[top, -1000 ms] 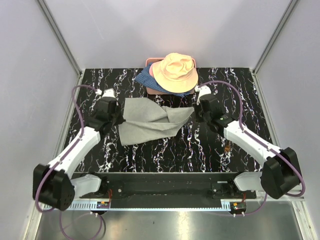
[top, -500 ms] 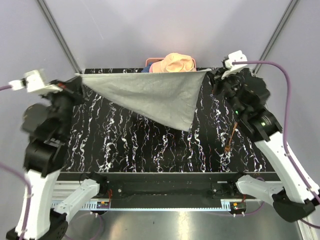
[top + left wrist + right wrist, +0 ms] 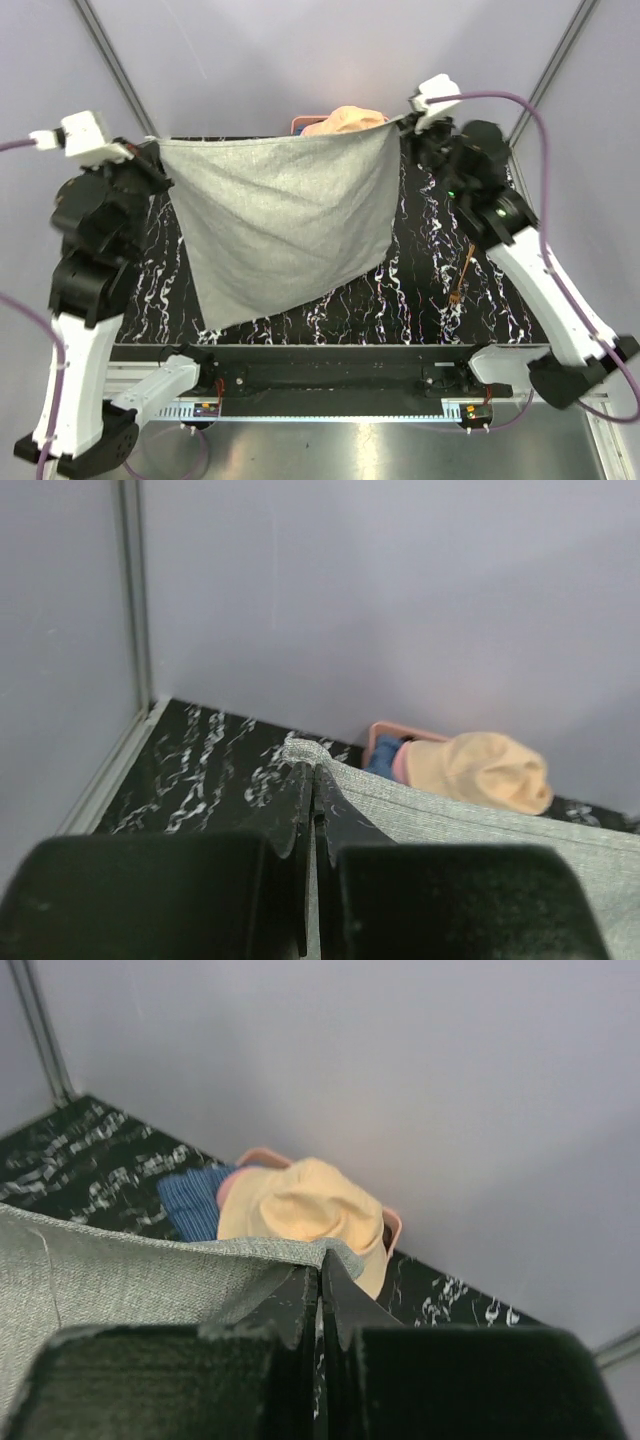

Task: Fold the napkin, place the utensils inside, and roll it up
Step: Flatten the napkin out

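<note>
One corner of the plain light-grey cloth napkin [image 3: 280, 225] is pinched by the clenched left gripper [image 3: 313, 775] at upper left. The peach bucket hat [image 3: 345, 119] is mostly hidden behind the napkin, which is spread above the black marbled table [image 3: 420, 310]. Its other corner is clamped by the right gripper [image 3: 322, 1278]. Thin copper utensils [image 3: 463, 280] at right are barely discernible.

We see the napkin [image 3: 280, 230] as matt, finely woven light-grey cloth, and the bucket hat [image 3: 300, 1210] as soft peach fabric. The worktop [image 3: 420, 262] looks smooth, black with white marble veining. The utensils [image 3: 465, 270] show a coppery metallic sheen, while the left claw [image 3: 311, 780] and right claw [image 3: 322, 1275] look like matt black plastic.
</note>
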{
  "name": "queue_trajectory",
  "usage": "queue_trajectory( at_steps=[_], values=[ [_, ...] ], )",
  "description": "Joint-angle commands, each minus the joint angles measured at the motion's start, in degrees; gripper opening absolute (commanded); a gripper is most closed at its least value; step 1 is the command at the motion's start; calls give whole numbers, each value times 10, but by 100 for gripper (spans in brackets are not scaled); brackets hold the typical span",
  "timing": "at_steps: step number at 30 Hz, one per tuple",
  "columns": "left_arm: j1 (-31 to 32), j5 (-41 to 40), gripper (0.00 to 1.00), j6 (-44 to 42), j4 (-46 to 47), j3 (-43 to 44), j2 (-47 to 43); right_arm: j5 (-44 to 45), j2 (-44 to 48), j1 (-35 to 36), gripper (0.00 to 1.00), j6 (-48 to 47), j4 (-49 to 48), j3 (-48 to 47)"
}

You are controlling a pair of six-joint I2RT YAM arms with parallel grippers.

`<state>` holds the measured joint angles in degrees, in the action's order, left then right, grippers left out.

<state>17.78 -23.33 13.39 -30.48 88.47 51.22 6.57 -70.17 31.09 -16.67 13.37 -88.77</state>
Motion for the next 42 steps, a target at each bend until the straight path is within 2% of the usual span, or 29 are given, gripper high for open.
queue_trajectory(
  at_steps=[1,8,20,28,32,34,38,39,41,42],
  values=[
    [-27,-51,0,-39,8,3,50,42,-52,-5,0,-27,-10,-20],
    [-41,-34,0,-27,5,26,32,38,-57,-5,0,-25,-17,-43],
    [-41,4,0,-25,-5,26,-74,-8,49,-5,0,-37,-12,-25],
    [-41,-2,0,-18,-26,64,-99,-38,51,-3,0,-42,18,-61],
    [-41,-20,0,-23,-27,67,-97,-59,8,-2,0,-40,17,-76],
    [-41,-56,0,-38,-28,57,-83,-63,-21,-2,0,-39,4,-83],
    [-42,-155,0,-82,-8,3,-19,-80,-142,-2,0,-35,-15,-123],
    [-51,-185,0,-97,5,-23,-5,-84,-166,-2,0,-34,-23,-132],
    [-83,-186,0,-93,6,-44,32,-110,-242,-1,0,-22,-33,-161],
    [-134,-162,0,-77,5,-65,44,-122,-271,-2,0,-16,-43,-172]
  ],
)
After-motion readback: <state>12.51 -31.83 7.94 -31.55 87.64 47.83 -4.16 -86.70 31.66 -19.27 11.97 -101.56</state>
